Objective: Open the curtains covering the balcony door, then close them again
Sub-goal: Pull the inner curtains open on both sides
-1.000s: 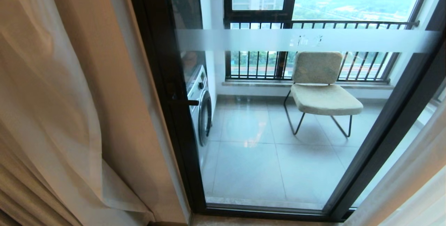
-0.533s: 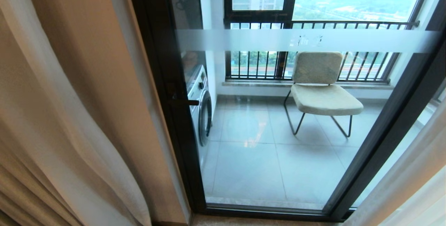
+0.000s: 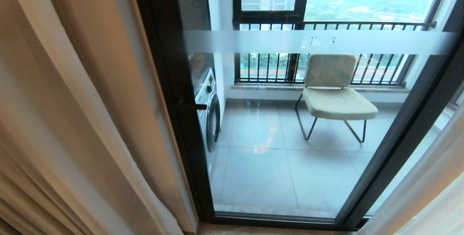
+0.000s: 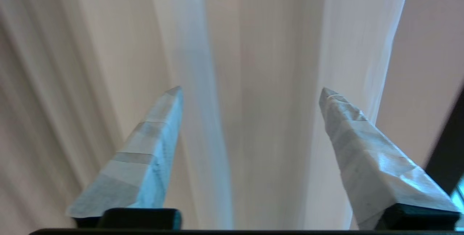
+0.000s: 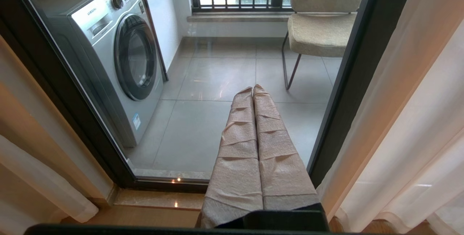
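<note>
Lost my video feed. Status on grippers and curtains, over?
Left gripper open, facing curtains, gripping nothing. Right gripper shut, empty, pointing at door. Curtains parted to both sides, glass uncovered. Nothing in the way.

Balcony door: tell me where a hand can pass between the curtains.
The balcony door glass stands uncovered between the left curtains and the right curtains; that middle gap is free. The left side is crowded: folds fill the space before the open left hand. The shut right hand faces the bare glass.
</note>
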Robot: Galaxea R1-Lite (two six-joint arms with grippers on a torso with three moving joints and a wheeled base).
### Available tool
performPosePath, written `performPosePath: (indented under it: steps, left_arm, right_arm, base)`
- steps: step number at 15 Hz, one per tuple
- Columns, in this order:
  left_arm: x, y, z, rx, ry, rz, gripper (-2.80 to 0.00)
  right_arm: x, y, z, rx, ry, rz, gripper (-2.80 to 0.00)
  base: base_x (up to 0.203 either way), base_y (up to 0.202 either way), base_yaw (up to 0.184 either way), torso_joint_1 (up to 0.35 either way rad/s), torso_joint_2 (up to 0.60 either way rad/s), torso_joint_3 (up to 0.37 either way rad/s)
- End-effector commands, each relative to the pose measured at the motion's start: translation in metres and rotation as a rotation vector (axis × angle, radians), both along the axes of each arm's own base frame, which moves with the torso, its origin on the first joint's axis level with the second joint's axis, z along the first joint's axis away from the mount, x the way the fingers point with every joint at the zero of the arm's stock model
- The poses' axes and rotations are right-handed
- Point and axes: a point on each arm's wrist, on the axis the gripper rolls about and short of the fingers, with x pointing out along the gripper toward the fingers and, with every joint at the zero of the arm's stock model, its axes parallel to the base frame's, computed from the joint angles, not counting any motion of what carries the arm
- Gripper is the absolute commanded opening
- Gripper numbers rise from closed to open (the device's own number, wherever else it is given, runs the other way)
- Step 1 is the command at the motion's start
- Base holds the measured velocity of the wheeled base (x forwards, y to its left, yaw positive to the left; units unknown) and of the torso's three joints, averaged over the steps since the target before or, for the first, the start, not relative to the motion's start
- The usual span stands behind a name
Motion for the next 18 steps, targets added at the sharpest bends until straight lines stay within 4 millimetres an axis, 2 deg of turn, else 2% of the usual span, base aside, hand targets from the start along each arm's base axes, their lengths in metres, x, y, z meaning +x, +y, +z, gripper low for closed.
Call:
performPosePath:
  steps: [1,4,7,9,13,14,18]
  left_arm:
    - [-0.042,-0.032,0.001,0.015,-0.026,0.013,0.0]
    - [-0.079,-0.06,-0.022,-0.004,-0.005,0.02,0.0]
    - [-0.104,-0.081,-0.049,-0.025,0.025,0.02,0.0]
    - [-0.11,-0.085,-0.057,-0.03,0.032,0.019,0.0]
    - [-0.11,-0.085,-0.058,-0.034,0.036,0.017,0.0]
    - [-0.11,-0.085,-0.058,-0.034,0.038,0.011,-2.8]
    - [-0.109,-0.085,-0.066,-0.048,0.057,0.007,-2.8]
  right_arm:
    - [0.0,0.0,0.0,0.0,0.0,0.0,-2.8]
    - [0.0,0.0,0.0,0.0,0.0,0.0,-2.8]
    - [0.0,0.0,0.0,0.0,0.0,0.0,-2.8]
    - [0.0,0.0,0.0,0.0,0.001,0.0,-2.8]
    - [0.0,0.0,0.0,0.0,0.0,0.0,-2.8]
    - [0.0,0.0,0.0,0.0,0.0,0.0,-2.8]
    - [0.0,0.0,0.0,0.0,0.001,0.0,-2.8]
  base:
    - [0.0,0.0,0.0,0.0,0.0,0.0]
    - [0.0,0.0,0.0,0.0,0.0,0.0]
    - [0.0,0.0,0.0,0.0,0.0,0.0]
    - [0.0,0.0,0.0,0.0,0.0,0.0]
    - [0.0,0.0,0.0,0.0,0.0,0.0]
    - [0.0,0.0,0.0,0.0,0.0,0.0]
    - [0.0,0.0,0.0,0.0,0.0,0.0]
